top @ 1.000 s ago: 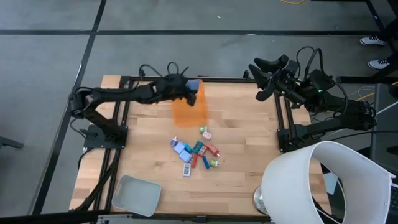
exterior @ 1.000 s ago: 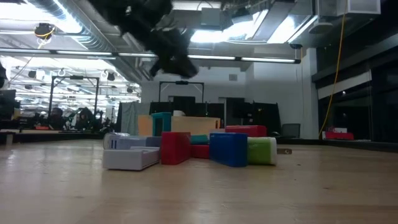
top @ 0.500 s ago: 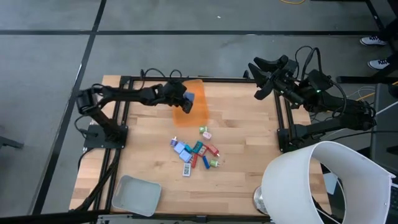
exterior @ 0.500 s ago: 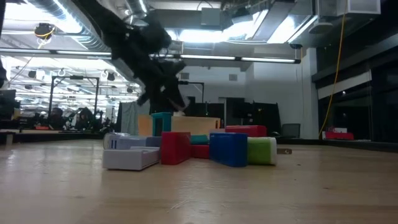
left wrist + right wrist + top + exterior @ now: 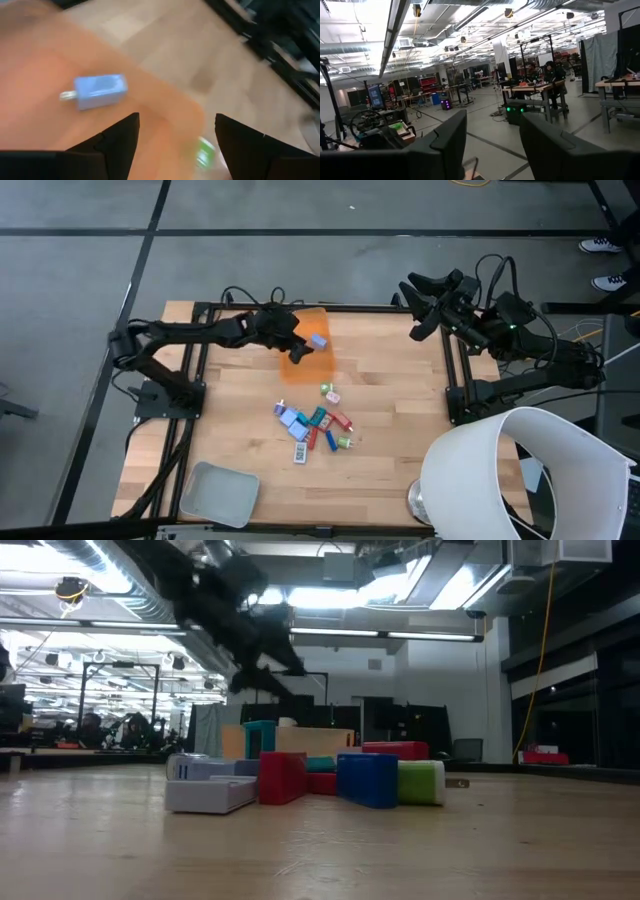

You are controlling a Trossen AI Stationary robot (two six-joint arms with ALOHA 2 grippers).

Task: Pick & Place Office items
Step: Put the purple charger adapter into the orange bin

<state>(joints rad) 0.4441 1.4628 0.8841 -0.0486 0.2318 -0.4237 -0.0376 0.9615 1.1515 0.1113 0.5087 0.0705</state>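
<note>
Left tool: your left tool (image 5: 297, 340) hangs over the left side of the orange bin (image 5: 318, 360) at the far side of the desk (image 5: 400, 395). Its fingers (image 5: 117, 142) stand spread with nothing between them, so it is released.

Blue piece: a pale blue item (image 5: 318, 340) lies inside the bin, just beside the left tool. Judged from this, one piece is delivered and the tool sits there because that is the drop spot.

Remaining office items: the cluster (image 5: 315, 425) lies mid-desk, well apart from the bin, with a green-and-white piece (image 5: 328, 391) a little nearer the bin. You have most of the set left to move.

Right tool: your right tool (image 5: 428, 305) waits raised at the far right corner, off the work area so it stays clear of the left arm's path. Its fingers (image 5: 450, 137) are parted and empty.

Grey tray: the tray (image 5: 217, 492) sits at the near left corner, untouched.

What the wrist view adds: the left wrist view shows the blue piece (image 5: 97, 91) resting flat on the orange floor, with a small prong at one end, which the high view cannot resolve.

What the low view adds: it shows the pile side-on, red (image 5: 282, 778), blue (image 5: 367, 779) and green (image 5: 421, 782) blocks pressed together, so you may find the next grasp crowded.
</note>
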